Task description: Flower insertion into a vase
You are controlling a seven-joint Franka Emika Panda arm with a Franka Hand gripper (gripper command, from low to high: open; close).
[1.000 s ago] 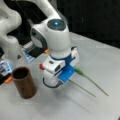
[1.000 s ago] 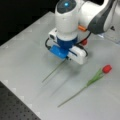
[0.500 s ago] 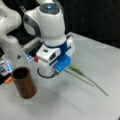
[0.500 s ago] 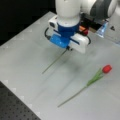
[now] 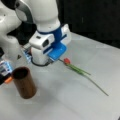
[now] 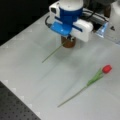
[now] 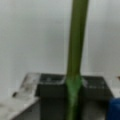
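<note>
1. Vase (image 5: pixel 25 86): it stands upright on the table (image 5: pixel 75 105), mouth up. In a front view it is at about 7 o'clock from the gripper (image 5: pixel 58 58) and apart from it.
2. In a front view the vase (image 6: pixel 69 45) shows only as a brown strip just under the gripper (image 6: pixel 65 40), at its 6 o'clock edge. Most of it is hidden behind the blue and white body.
3. Gripper: it is raised above the table, and in the wrist view its dark fingers (image 7: pixel 50 90) are pinched on the green stem of the held flower (image 7: pixel 75 50). The stem runs straight out toward 12 o'clock.
4. Held flower in a front view: its thin stem (image 6: pixel 52 53) leaves the gripper toward 8 o'clock, outside the vase. Whether the free tip touches the table I cannot tell.
5. In a front view a red head sits just at the gripper's 4 o'clock edge, with leaves and a long stem (image 5: pixel 82 73) trailing on toward 4 o'clock. This appears to be the second flower.
6. Second flower (image 6: pixel 95 78): a red tulip lying flat on the table, well apart from the gripper at its 4 o'clock. The head is at the 1 o'clock end and the stem at the 7 o'clock end.
</note>
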